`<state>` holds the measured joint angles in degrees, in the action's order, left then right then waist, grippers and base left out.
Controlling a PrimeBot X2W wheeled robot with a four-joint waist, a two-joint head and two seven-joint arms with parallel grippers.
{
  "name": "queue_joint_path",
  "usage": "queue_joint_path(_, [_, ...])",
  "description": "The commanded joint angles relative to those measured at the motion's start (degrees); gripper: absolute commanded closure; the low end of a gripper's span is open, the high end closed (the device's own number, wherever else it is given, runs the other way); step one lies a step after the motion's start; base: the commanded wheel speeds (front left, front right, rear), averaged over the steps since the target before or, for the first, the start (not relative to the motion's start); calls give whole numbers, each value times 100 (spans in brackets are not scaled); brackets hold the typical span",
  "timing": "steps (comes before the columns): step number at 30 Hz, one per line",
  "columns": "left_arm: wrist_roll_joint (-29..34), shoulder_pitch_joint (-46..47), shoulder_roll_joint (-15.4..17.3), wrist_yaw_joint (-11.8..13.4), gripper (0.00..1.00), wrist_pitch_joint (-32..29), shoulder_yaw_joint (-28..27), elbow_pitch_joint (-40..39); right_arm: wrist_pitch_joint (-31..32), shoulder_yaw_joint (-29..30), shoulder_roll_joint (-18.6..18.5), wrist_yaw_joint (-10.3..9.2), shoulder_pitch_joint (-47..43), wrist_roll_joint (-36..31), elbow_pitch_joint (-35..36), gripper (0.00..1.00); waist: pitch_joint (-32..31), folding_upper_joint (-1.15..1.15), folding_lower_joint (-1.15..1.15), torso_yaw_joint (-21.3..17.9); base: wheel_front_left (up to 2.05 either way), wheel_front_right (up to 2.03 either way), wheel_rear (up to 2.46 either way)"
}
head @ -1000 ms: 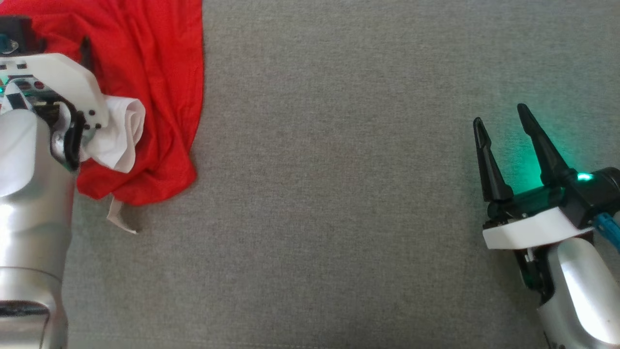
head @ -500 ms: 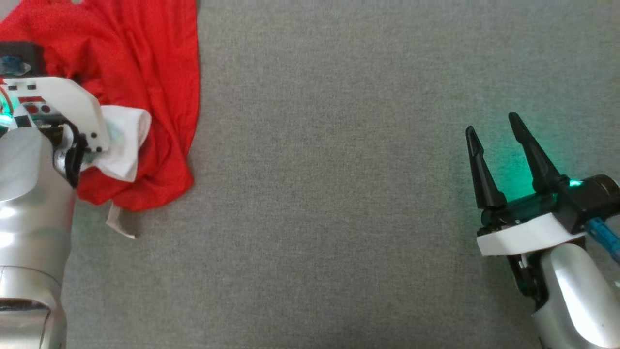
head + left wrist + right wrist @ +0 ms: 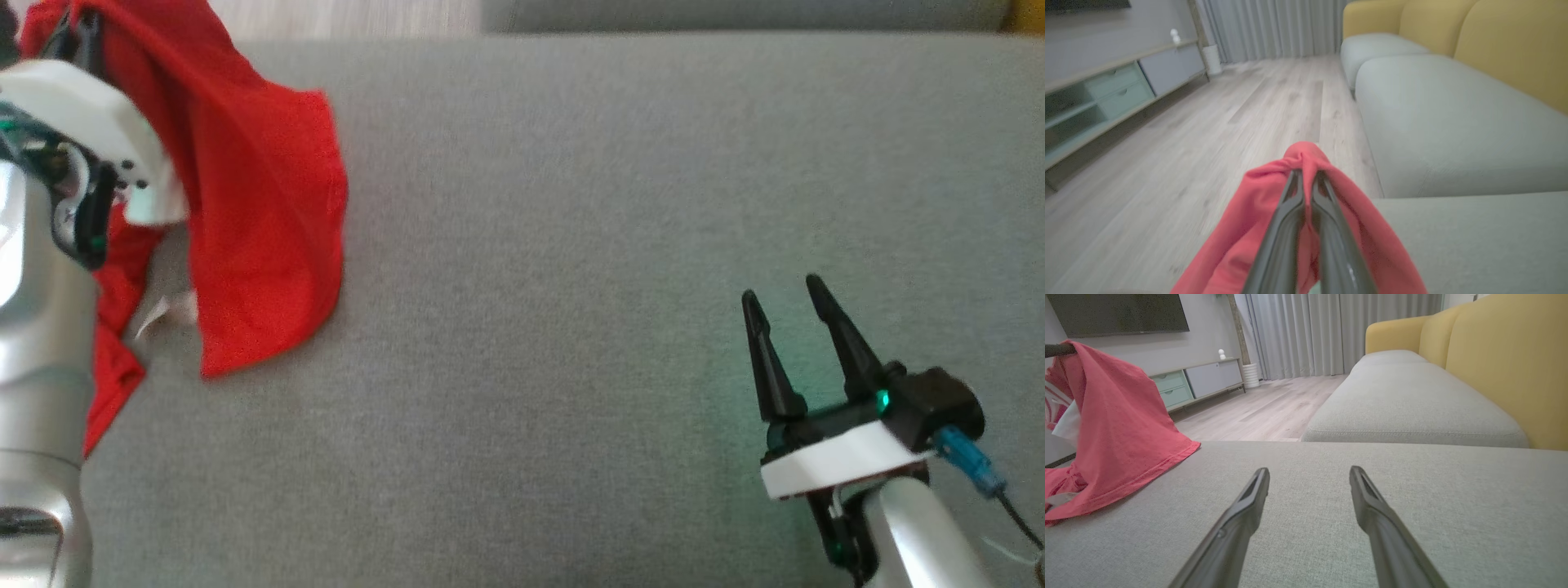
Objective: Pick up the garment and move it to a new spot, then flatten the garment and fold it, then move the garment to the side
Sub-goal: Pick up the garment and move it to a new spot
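Jaws: my left gripper point(image 3: 1306, 176) clamps the red garment point(image 3: 1241, 212), hem draping onto grey cushion point(image 3: 571, 245) | my right gripper point(image 3: 780, 287) gapes, empty.

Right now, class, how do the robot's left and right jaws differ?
The left gripper: jaws shut on the red garment; right gripper: jaws open, holding nothing. The left gripper is raised, cloth draping from it; the right gripper hovers low over the grey cushion. Both have two long dark fingers.
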<state>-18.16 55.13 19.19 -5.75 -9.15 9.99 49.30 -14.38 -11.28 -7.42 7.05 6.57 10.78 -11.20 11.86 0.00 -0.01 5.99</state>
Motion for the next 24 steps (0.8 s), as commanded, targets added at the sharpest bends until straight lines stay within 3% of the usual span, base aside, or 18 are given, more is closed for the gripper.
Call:
queue_joint_path(1, [-35, 101, 322, -34, 100, -48, -73, -472, -62, -115, 45, 44, -60, 53, 138, 0, -362, 0, 1, -103, 0, 0, 0])
queue_joint_path(6, [-300, -310, 209, -88, 100, -376, 1, -1700, -62, -127, 135, 44, -192, 74, 120, 0, -651, 0, 1, -202, 0, 0, 0])
queue_joint_path(7, [-468, -521, 134, -99, 100, -550, 10, -2293, -62, -138, 159, 44, -198, 75, 133, 0, -716, 0, 1, -272, 0, 0, 0])
queue_joint_path(12, [-846, -1068, -60, -109, 100, -1016, 122, -3820, -62, -176, 224, 44, -173, 87, 198, 0, -811, 0, 1, -553, 0, 0, 0])
queue_joint_path(19, [-1344, -1672, -454, -44, 100, -1586, 451, -5515, -62, -270, 291, 44, -52, 98, 333, 0, -768, 0, 1, -1274, 0, 0, 0])
queue_joint_path(24, [-1610, -1920, -764, -30, 100, -1897, 871, -6008, -62, -347, 344, 44, 55, 137, 479, 0, -626, 0, 1, -1894, 0, 0, 0])
